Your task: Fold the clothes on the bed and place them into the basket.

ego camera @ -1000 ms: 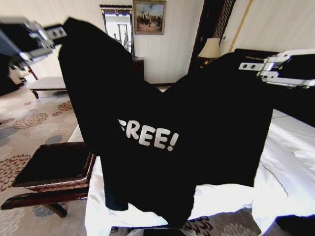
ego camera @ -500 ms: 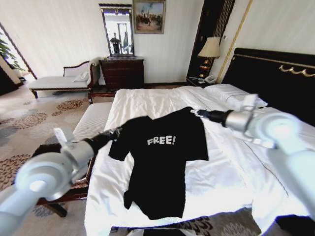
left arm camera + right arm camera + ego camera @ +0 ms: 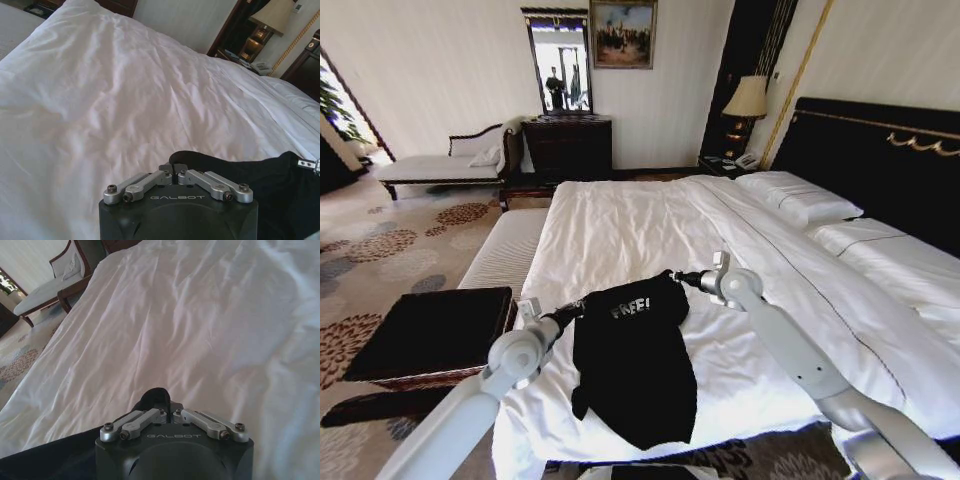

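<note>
The black T-shirt (image 3: 632,370) with white "FREE!" lettering lies near the foot of the white bed (image 3: 620,225), its upper part bunched narrow and its lower part lying flat near the bed's edge. My left gripper (image 3: 580,311) is shut on the shirt's left upper corner, seen up close as the gripper (image 3: 173,170) pinching black cloth (image 3: 250,175). My right gripper (image 3: 678,277) is shut on the right upper corner; the right wrist view shows that gripper (image 3: 167,409) holding a black fold (image 3: 154,396). The brown wicker basket (image 3: 430,335) with a black top stands left of the bed.
A white striped bench (image 3: 505,250) runs along the bed's left side behind the basket. Pillows (image 3: 800,195) and the black headboard (image 3: 880,150) are at the right. A chaise longue (image 3: 430,165), dark dresser (image 3: 568,145) and lamp (image 3: 748,98) line the far wall.
The shirt went from held up before the camera, to spread flat on the bed, to bunched narrow. Both grippers have drawn closer together and nearer the foot of the bed.
</note>
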`<state>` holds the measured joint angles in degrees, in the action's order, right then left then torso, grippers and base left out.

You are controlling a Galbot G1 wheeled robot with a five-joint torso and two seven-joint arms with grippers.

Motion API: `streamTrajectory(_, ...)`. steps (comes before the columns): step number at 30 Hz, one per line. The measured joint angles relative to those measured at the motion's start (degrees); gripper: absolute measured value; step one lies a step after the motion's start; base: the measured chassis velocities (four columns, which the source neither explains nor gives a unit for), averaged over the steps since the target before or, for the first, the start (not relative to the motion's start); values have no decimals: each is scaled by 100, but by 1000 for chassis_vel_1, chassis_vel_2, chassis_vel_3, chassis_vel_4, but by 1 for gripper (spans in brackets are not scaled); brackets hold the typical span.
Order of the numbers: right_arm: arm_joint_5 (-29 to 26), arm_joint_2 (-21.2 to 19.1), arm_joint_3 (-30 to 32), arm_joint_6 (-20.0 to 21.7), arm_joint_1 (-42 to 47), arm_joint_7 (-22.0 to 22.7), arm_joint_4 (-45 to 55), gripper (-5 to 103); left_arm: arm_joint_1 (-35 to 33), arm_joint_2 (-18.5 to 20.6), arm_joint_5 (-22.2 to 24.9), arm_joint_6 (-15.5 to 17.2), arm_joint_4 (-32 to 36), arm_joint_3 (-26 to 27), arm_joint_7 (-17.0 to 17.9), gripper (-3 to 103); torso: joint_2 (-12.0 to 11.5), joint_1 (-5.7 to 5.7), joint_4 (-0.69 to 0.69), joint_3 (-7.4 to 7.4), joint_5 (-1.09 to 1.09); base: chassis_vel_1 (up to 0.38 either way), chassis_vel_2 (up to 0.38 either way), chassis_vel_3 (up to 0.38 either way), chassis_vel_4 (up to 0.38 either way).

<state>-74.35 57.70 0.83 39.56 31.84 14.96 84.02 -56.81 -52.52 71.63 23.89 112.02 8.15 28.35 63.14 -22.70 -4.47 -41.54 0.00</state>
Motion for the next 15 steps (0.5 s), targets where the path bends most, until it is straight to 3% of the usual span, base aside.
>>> streamTrajectory(4,264,325,-168,-179,-218,-146,-488,1,520,-136,-10,-9,-557,-159,-44,1,0,0,1,0,-1,0,0,0,0)
streamTrajectory(8,697,858,-480,-496,-630,-339,-1194,1,1467,-405,-206,-57,-1628,-541,-237,1,0,0,3,0,0,0,0,0,0)
streamTrajectory(9,697,858,-480,-496,-630,-339,-1194,1,1467,-405,-206,-57,-1628,-541,-237,1,0,0,3,0,0,0,0,0,0)
streamTrajectory(11,917,1086,-558,-626,-818,-374,-1572,1,2038,-677,-382,-134,-2394,-878,-358,1,0,-1,2,0,-2,0,0,0,0)
streamTrajectory(15,1159,1221,-598,-744,-938,-418,-1946,1,2361,-888,-527,-187,-2910,-1037,-439,1,0,-2,-1,-1,-1,0,0,0,0)
